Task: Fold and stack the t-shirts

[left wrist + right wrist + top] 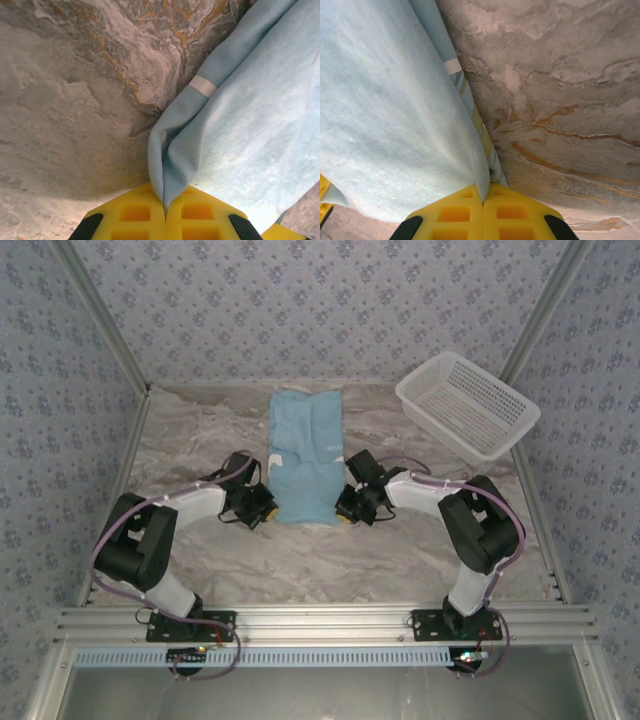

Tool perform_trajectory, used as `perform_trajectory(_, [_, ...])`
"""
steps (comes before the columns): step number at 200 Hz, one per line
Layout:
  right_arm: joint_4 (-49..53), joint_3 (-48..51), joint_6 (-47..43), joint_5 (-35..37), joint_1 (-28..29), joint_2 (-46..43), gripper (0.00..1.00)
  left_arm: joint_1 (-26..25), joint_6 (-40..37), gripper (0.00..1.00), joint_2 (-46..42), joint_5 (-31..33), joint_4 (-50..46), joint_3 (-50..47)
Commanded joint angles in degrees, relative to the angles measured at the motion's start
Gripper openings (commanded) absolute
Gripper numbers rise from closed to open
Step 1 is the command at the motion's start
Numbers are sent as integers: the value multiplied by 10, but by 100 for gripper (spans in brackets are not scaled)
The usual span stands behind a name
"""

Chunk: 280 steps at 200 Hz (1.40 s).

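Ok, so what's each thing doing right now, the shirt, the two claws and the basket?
t-shirt: folded into a narrow strip, lying on the table, both near corners pinched.
left gripper: shut on the t-shirt's near left corner.
right gripper: shut on the t-shirt's near right corner.
basket: looks empty, sits at the far right corner, apart from the t-shirt.

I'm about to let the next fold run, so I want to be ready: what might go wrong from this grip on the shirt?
1. The left claw and right claw are each shut on a thin pinch of the t-shirt at its near corners; the cloth may slip out when lifted.
2. The t-shirt is folded in layers, and beside the right claw a lower layer seems to lie outside the pinch, so the fold could open or come out uneven.
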<state>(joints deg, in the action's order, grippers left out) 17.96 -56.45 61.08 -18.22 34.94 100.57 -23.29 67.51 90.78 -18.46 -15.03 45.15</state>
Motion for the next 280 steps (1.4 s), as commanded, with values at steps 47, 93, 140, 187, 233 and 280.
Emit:
perform_trajectory(47, [102,28,-2,53,75,-116,0,-53,-67,0,-136,-8,-156,-9])
perform_trajectory(93, [161,90,58,78,179,-249,0,-127,-30,0,-314,-12,-272,-61])
perform_trajectory(140, [220,90,170,99,293,-366,0,-207,88,0,-531,-17,-354,-96])
perform_trajectory(187, [288,0,216,121,330,-389,0,-226,172,0,-601,12,-375,-39])
perform_trajectory(233, [303,-69,168,50,201,-338,0,-205,205,0,-505,74,-335,9])
perform_trajectory(280, [278,-154,83,-37,53,-214,0,-67,164,1,-349,22,-288,80])
